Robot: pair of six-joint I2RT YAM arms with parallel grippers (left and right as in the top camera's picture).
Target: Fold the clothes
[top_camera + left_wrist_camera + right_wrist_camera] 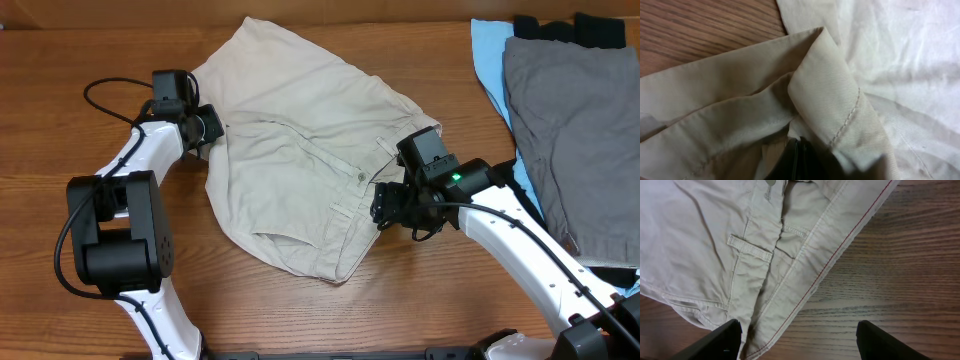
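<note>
Beige shorts (pixel 300 150): lie spread and rumpled on the wooden bench (pixel 60 90), about mid-bench between the two arms, with the waistband (pixel 385 150) turned toward the right arm.
Left gripper (pixel 207 128): sits at the left edge of the shorts, pressed together on a fold of the cloth. In the left wrist view the stitched hem (pixel 840 100) bunches up right over a dark finger (pixel 797 162).
Right gripper (pixel 383 207): sits at the waistband end with its jaws spread wide and nothing between them. In the right wrist view its two dark fingers (pixel 715 342) stand well apart, one over the cloth and the other over bare wood.
Waistband detail: a belt loop (pixel 750 250) lies flat just beside the open fly, and a red stitch line (pixel 840 245) runs along the band's edge.
Button (pixel 362 176): shows at the fly, near the right gripper.
Grey shorts (pixel 560 130): lie flat at the bench's right side, well apart from the beige pair.
Light blue garment (pixel 490 50): lies under the grey shorts, showing along their left edge.
Black garment (pixel 570 28): shows at the far right corner, above the grey shorts.
</note>
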